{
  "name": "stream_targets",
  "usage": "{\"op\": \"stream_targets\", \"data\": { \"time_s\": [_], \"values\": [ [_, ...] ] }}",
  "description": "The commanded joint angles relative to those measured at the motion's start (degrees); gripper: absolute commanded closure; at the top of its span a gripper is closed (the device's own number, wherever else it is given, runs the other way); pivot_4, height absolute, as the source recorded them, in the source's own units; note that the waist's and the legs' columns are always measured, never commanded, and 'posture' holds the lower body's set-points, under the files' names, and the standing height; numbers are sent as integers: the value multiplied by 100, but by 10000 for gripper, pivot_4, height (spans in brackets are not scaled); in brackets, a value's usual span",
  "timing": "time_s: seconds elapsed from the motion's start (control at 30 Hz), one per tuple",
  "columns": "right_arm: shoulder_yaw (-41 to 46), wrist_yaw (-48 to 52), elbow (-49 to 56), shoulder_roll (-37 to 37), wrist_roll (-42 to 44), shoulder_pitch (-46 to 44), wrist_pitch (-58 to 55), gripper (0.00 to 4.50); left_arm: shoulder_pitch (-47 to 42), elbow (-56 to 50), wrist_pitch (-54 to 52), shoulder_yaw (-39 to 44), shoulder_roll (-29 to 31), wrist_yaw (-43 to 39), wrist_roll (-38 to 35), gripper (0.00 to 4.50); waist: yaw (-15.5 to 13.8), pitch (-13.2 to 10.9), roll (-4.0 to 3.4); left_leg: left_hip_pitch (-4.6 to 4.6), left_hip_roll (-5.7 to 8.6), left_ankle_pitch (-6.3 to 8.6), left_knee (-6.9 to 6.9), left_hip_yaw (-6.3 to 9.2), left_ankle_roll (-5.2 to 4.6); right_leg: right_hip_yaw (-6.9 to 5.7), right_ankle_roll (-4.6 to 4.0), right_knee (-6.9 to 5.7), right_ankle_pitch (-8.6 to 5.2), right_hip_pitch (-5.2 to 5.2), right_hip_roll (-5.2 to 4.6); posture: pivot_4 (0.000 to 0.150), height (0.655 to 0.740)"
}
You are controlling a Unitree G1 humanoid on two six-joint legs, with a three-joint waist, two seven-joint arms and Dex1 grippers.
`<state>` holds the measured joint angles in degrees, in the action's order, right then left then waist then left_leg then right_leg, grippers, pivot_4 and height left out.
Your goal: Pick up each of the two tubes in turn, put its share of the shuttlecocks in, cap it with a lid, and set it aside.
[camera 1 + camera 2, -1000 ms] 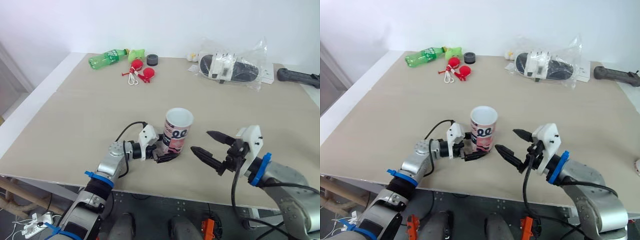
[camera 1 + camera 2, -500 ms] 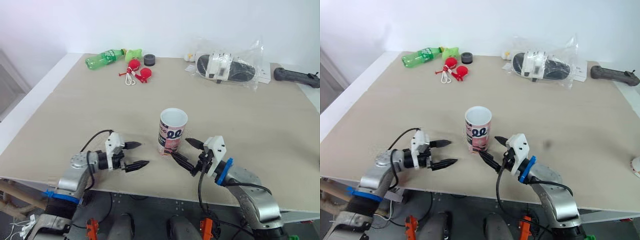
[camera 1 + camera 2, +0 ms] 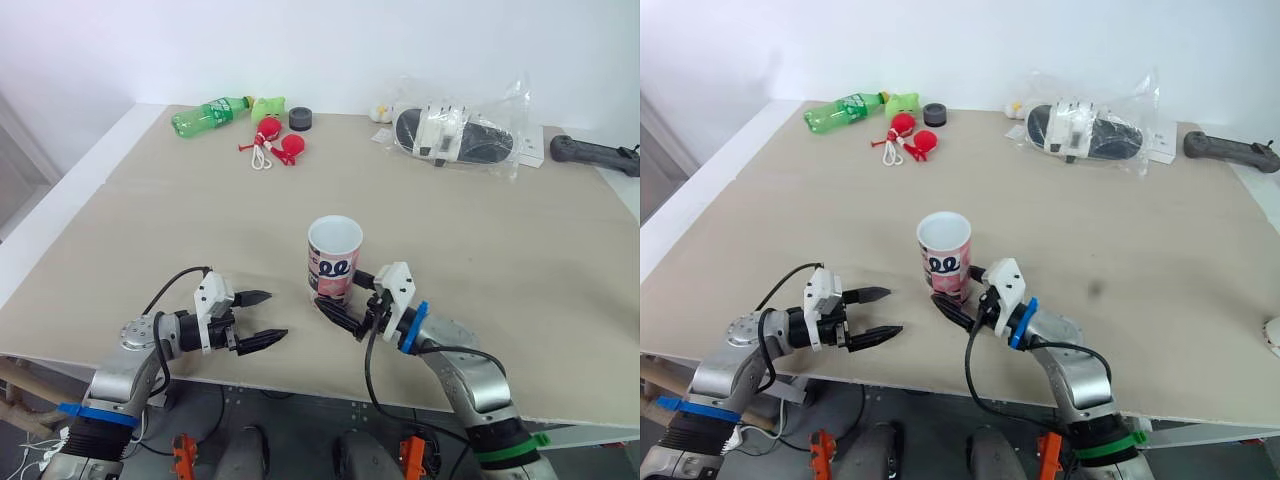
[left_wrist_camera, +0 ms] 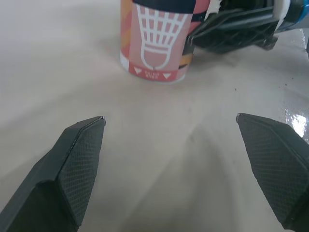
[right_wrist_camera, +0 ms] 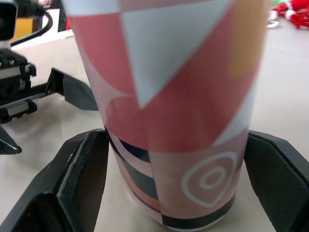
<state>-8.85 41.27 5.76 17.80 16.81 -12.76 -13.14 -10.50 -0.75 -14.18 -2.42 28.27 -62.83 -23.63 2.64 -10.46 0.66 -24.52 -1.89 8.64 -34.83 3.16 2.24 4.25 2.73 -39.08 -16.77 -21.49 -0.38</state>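
**Tube.** The tube [image 3: 334, 258] stands upright on the table [image 3: 150, 220], near the front edge and roughly midway between the two arms. Its top is uncapped. The open mouth shows a white inner wall; what lies deeper inside cannot be determined. The outer wall carries a pink, white and dark print with a shuttlecock drawing low on one side.

**Right gripper.** The right gripper [image 3: 342, 292] is positioned at the lower part of the tube. One finger lies on each side of the tube. In the right wrist view, both fingers [image 5: 82, 179] are still open around the tube, not yet clamping its base.

**Left gripper.** The left gripper [image 3: 275, 316] sits low over the table on the robot's left of the tube, apart from it. Its fingers [image 4: 77, 154] are spread wide and hold nothing.

**Other containers.** A green bottle [image 3: 210, 113] lies on its side at the far left of the table. A clear plastic bag [image 3: 460, 135] at the far edge holds black and white items. A small black ring-shaped part [image 3: 300, 119] sits near the bottle.
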Motion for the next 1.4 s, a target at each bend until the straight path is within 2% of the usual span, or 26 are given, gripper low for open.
{"op": "stream_targets", "data": {
  "time_s": [0.03, 0.43, 0.6, 0.63, 0.7, 0.83, 0.97, 1.1, 1.27, 1.4],
  "values": [
    [-80, 204, -308, -63, -65, -353, 261, 0, -13, -219, -21, 38, 28, 34, -86, 206, 0, 0, 1, 0, 0, 0, 2, 0, 0, 0, 0, 0, 0, -1, 0, 1500, 7400],
    [-278, 375, -1589, -582, -359, -1163, 822, 0, 23, -362, -80, 16, -7, 138, -105, 206, 7, -6, 12, -1, 2, -2, 16, 0, 4, 0, -9, 0, 1, -5, -1, 1500, 7400],
    [-258, 372, -1637, -686, -357, -1178, 878, 13546, 17, -381, -61, 27, -46, 174, -100, 0, 7, -6, 12, 1, 1, -7, 19, 0, 12, 0, -7, 0, 0, -5, 0, 1500, 7400],
    [-246, 372, -1598, -691, -337, -1155, 859, 14944, 3, -375, -52, 29, -60, 182, -100, 0, 7, -7, 12, 1, 1, -10, 22, 0, 18, 0, -7, 0, 0, -6, -1, 1500, 7400],
    [-191, 333, -1478, -691, -286, -1092, 810, 16472, -28, -366, -42, 36, -86, 202, -104, 0, 7, -7, 12, 1, 1, -12, 23, 1, 21, 0, -6, 0, 0, -7, -1, 1500, 7400],
    [23, 186, -1038, -631, -134, -897, 612, 16472, -117, -403, -30, 38, -144, 272, -101, 0, 6, -7, 13, 0, 1, -13, 24, 1, 22, -1, -6, 0, 0, -7, -1, 1500, 7400],
    [799, -506, -119, -518, 218, -481, 247, 16472, -523, -580, -256, 126, -467, 678, -301, 0, -61, -12, 16, -11, 4, -16, 24, 7, 27, -11, -5, 0, 0, -11, -9, 1500, 7400],
    [2026, -1928, 489, -398, 23, -108, 151, 16472, -1161, -729, -529, -18, -957, 1177, -376, 0, -133, -14, 23, -25, 15, -29, 21, 4, 49, -11, 14, 3, 6, -20, -20, 1500, 7400],
    [3153, -3337, 541, -289, -268, 76, 76, 16472, -1760, -407, -606, -338, -1407, 1218, -321, 0, -114, -14, 22, -23, 27, -32, 23, -4, 53, -2, 18, 5, 8, -21, -29, 1500, 7400],
    [3823, -4174, 134, -197, -518, 125, 209, 16472, -2270, 110, -434, -703, -1791, 1117, -140, 0, -80, -13, 20, -23, 22, -32, 31, -4, 52, 3, 9, 2, 10, -31, -19, 1500, 7400]
  ]
}}
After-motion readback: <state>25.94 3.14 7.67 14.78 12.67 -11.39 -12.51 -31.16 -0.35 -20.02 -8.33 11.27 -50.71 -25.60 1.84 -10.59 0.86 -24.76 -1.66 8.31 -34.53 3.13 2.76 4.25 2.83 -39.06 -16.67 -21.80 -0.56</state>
